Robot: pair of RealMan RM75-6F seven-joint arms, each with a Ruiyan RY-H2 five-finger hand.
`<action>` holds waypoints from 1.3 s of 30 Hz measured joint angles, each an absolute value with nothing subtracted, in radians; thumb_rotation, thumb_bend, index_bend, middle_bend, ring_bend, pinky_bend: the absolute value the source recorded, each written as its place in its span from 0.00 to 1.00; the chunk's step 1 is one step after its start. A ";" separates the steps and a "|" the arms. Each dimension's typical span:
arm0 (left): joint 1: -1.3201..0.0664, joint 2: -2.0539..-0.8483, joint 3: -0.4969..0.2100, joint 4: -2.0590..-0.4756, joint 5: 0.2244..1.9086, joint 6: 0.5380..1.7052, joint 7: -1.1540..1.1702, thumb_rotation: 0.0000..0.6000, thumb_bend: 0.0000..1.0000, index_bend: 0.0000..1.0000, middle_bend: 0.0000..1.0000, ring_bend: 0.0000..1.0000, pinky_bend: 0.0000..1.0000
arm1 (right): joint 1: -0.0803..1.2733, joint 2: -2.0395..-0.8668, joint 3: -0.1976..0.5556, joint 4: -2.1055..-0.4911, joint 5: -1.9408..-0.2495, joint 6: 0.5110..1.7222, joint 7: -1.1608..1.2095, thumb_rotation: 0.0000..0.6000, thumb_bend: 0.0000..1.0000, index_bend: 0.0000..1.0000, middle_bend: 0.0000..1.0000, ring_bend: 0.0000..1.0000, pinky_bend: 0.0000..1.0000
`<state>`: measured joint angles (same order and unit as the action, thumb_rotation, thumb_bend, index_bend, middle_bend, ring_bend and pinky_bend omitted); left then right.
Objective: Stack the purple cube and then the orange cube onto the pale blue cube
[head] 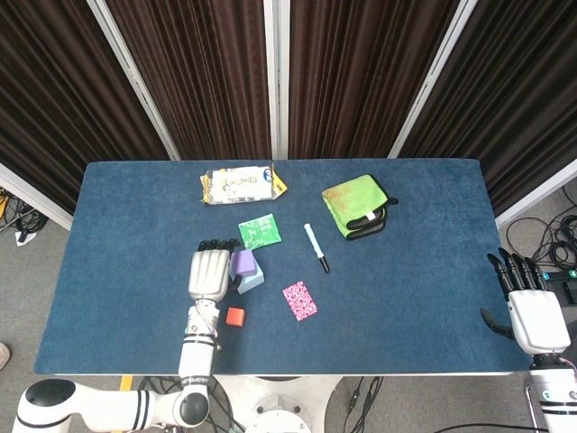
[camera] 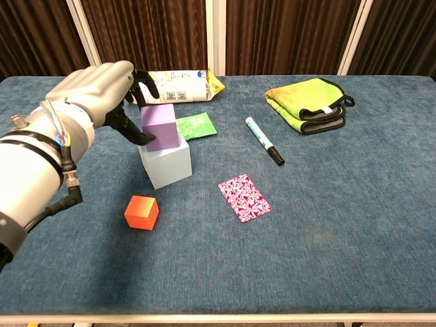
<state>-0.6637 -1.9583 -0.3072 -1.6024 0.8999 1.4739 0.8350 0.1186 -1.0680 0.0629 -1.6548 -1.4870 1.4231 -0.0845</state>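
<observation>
Hand on the left (camera: 102, 85) pinches the purple cube (camera: 159, 125), which sits on the pale blue cube (camera: 165, 162), faces roughly parallel. Cubes have no long axis. The orange cube (camera: 142, 212) lies on the surface (camera: 340, 204) just below that hand, toward the robot, so the left is nearer. The right hand (head: 532, 311) rests spread, well apart, holding nothing.

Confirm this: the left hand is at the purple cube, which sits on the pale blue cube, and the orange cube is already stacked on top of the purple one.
Not quite. The left hand is at the purple cube, which sits on the pale blue cube, but the orange cube is not stacked: the chest view shows it lying on the table, apart from the stack, nearer the camera.
</observation>
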 measured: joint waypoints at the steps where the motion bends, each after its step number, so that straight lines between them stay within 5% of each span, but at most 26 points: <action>1: -0.663 -1.957 -0.307 -1.604 0.899 1.473 0.835 1.00 0.28 0.36 0.51 0.32 0.26 | 0.119 -1.068 0.063 -1.655 -1.487 1.423 -0.085 1.00 0.18 0.00 0.00 0.00 0.00; 25: -0.643 -1.910 -0.304 -1.674 0.895 1.440 0.806 1.00 0.22 0.27 0.38 0.31 0.26 | 0.117 -1.061 0.063 -1.664 -1.495 1.433 -0.085 1.00 0.18 0.00 0.00 0.00 0.00; 39: -0.552 -1.688 -0.291 -1.866 0.897 1.493 0.792 1.00 0.21 0.27 0.38 0.30 0.26 | 0.113 -1.057 0.061 -1.679 -1.511 1.448 -0.098 1.00 0.18 0.00 0.00 0.00 0.00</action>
